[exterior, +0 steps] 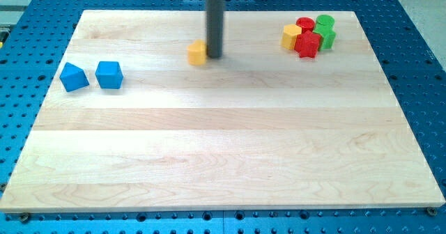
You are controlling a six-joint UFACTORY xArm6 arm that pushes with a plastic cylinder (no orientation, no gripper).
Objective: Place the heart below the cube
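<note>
A small yellow heart block (198, 53) lies near the top middle of the wooden board (223, 157). My tip (213, 56) stands right beside it, touching or almost touching its right side. A blue cube (109, 74) lies at the view's left, with a blue wedge-like block (73, 76) just to its left. The heart is well to the right of the cube and slightly higher in the view.
A tight cluster sits at the top right: a yellow block (291, 36), a red cylinder (305, 24), a red star-like block (307, 44), a green cylinder (325, 22) and a green block (327, 38). Blue perforated table surrounds the board.
</note>
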